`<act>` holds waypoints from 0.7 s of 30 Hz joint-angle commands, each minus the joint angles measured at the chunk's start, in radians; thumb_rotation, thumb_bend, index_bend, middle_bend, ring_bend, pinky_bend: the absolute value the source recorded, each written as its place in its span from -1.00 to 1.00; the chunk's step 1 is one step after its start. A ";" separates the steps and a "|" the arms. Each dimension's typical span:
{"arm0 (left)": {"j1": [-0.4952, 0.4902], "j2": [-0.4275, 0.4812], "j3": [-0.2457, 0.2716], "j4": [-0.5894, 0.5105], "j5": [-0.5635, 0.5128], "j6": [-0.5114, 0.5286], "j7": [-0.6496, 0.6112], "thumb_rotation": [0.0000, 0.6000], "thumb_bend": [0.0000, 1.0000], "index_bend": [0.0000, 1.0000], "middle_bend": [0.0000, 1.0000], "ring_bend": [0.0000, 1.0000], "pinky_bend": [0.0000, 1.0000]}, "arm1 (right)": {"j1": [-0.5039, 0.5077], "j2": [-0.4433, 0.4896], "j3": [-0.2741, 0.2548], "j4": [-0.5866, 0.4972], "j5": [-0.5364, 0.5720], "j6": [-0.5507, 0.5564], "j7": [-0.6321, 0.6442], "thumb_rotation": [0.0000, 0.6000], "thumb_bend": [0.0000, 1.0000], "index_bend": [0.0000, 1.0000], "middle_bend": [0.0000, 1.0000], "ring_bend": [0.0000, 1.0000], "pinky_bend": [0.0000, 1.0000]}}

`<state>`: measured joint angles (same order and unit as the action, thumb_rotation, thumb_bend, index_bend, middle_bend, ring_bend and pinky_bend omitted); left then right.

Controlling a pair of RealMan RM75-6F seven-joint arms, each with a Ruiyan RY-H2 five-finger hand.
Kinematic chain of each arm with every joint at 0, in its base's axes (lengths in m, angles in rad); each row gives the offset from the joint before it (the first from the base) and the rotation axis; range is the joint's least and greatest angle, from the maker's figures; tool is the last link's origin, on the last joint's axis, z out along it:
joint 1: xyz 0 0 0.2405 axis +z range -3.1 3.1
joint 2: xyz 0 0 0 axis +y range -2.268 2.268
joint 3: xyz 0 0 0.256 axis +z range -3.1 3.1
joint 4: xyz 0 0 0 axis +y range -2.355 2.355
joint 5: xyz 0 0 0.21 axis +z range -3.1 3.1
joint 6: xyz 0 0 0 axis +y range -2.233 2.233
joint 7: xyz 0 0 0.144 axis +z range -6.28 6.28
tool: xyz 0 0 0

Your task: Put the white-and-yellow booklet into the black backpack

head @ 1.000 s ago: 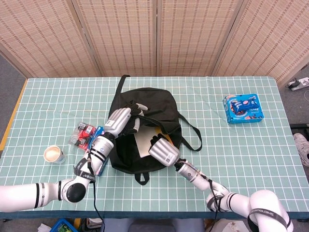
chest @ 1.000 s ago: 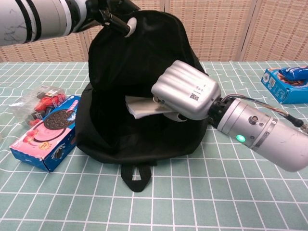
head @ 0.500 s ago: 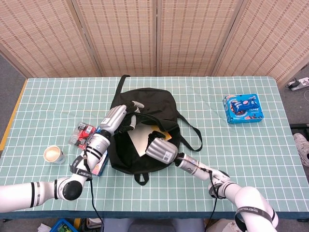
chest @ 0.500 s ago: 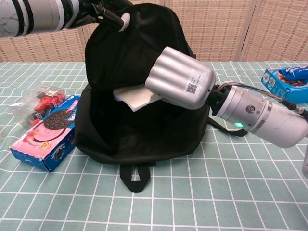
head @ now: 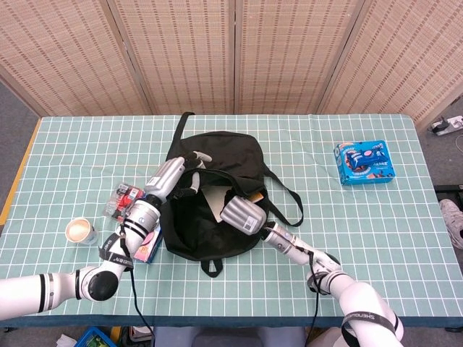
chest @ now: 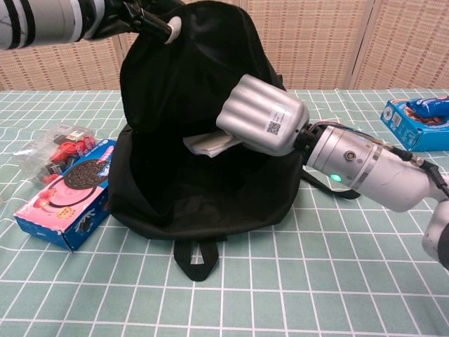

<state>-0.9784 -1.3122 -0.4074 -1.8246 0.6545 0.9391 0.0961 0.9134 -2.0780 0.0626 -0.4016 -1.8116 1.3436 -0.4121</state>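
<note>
The black backpack (head: 199, 217) lies mid-table with its mouth held wide. My left hand (head: 172, 176) grips the upper edge of the opening and holds it up; in the chest view that hand (chest: 133, 11) is at the top left, above the bag (chest: 182, 182). My right hand (head: 241, 215) holds the white-and-yellow booklet (head: 216, 196) and has it inside the opening. In the chest view the right hand (chest: 263, 116) covers most of the booklet (chest: 209, 144); only a white corner shows against the dark interior.
A blue cookie box (chest: 66, 193) and a clear snack packet (chest: 59, 149) lie just left of the backpack. A paper cup (head: 81, 231) stands further left. Another blue cookie box (head: 365, 163) lies at the far right. A backpack strap (head: 286, 199) loops rightward.
My right hand has pushed the booklet further into the backpack, so less of its white page shows. My left hand has shifted slightly left, still holding the opening up.
</note>
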 commanded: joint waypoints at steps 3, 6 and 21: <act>0.003 0.011 -0.010 -0.010 -0.011 -0.016 -0.026 1.00 0.43 0.33 -0.50 -0.62 -0.78 | -0.017 -0.011 0.007 -0.042 0.044 -0.043 -0.012 1.00 -1.00 -0.66 -0.37 -0.27 -0.04; 0.005 0.025 -0.014 -0.014 -0.013 -0.032 -0.041 1.00 0.43 0.30 -0.50 -0.62 -0.78 | -0.025 0.005 -0.003 -0.098 0.048 -0.042 -0.026 1.00 -1.00 -1.00 -0.67 -0.52 -0.13; -0.004 0.038 0.035 0.014 -0.025 -0.037 -0.003 1.00 0.42 0.27 -0.50 -0.66 -0.78 | -0.073 0.248 -0.073 -0.608 0.041 -0.109 -0.095 1.00 -1.00 -1.00 -1.00 -0.97 -0.44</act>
<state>-0.9823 -1.2749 -0.3732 -1.8115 0.6306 0.9025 0.0926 0.8529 -1.8873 0.0100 -0.9312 -1.7640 1.2515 -0.4863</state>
